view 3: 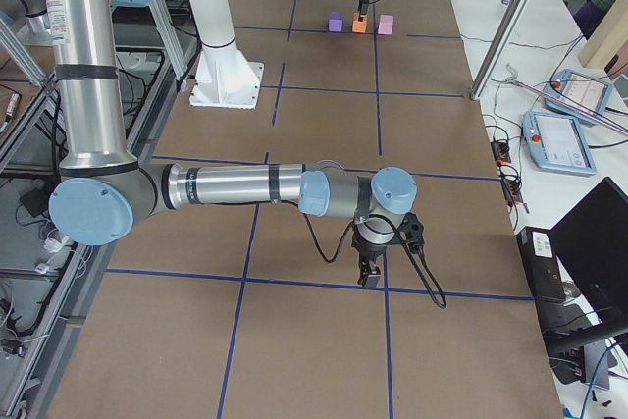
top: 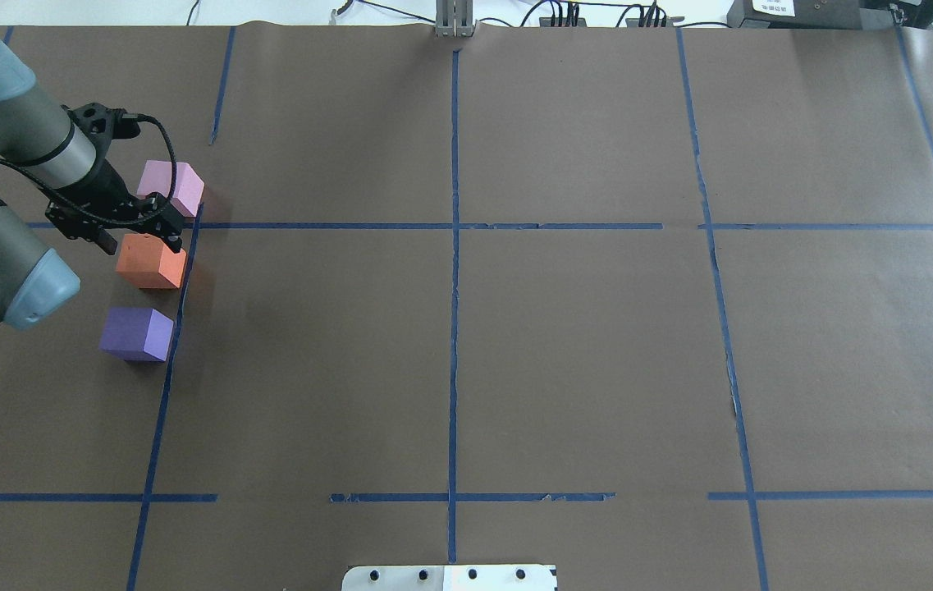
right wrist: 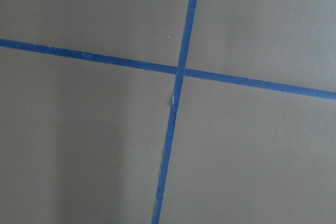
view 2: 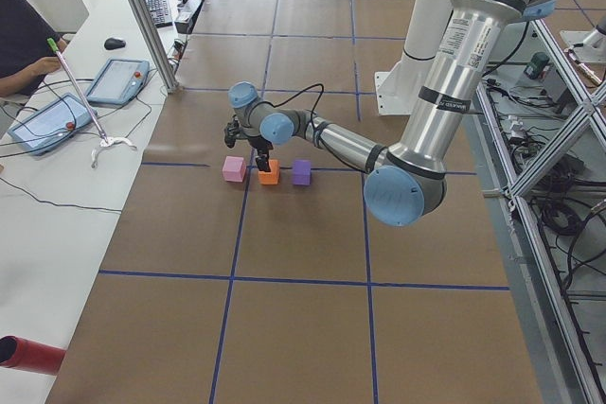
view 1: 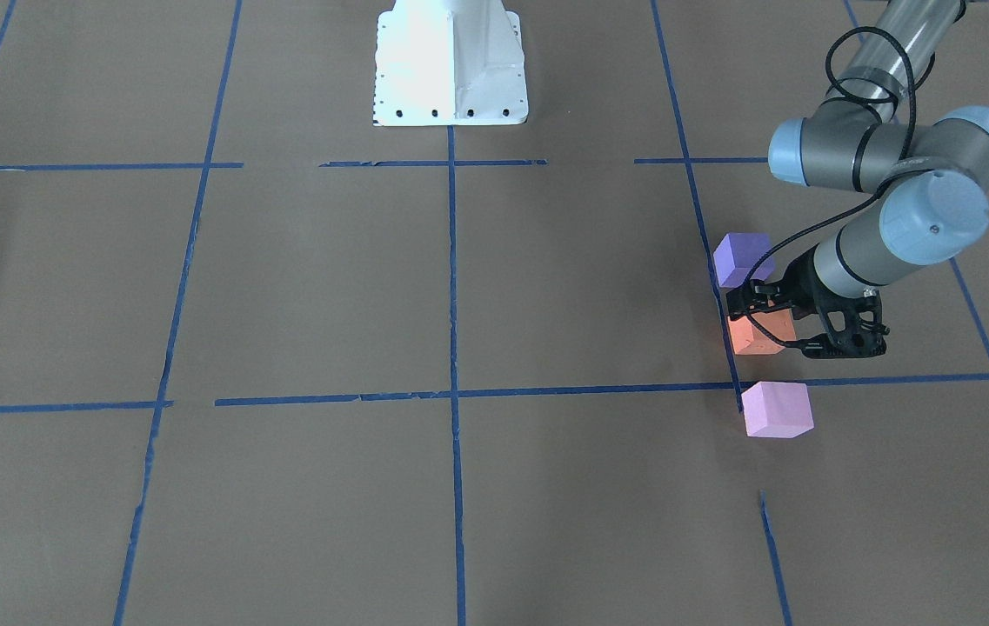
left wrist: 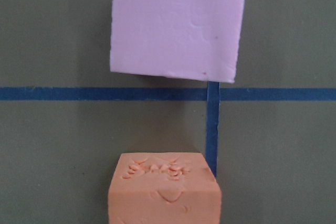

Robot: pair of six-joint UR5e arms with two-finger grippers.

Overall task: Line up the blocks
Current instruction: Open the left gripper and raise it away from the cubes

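Observation:
Three blocks stand in a row beside a blue tape line at the table's left end. They are the pale pink block [top: 173,185], the orange block [top: 150,264] and the purple block [top: 136,332]. They also show in the front view: pink [view 1: 777,409], orange [view 1: 759,337], purple [view 1: 742,258]. My left gripper [top: 139,240] hangs just over the orange block with its fingers spread either side of it, not clamped. The left wrist view shows the dented orange top [left wrist: 164,190] and the pink block [left wrist: 178,24]. My right gripper [view 3: 371,277] points down at bare table; I cannot tell whether it is open or shut.
The white robot base [view 1: 451,78] stands at the table's middle edge. Blue tape lines grid the brown table [top: 581,353]. The operators' bench with tablets [view 2: 57,120] and a metal post [view 2: 147,21] lies beyond the far edge. A red cylinder [view 2: 28,355] lies there too.

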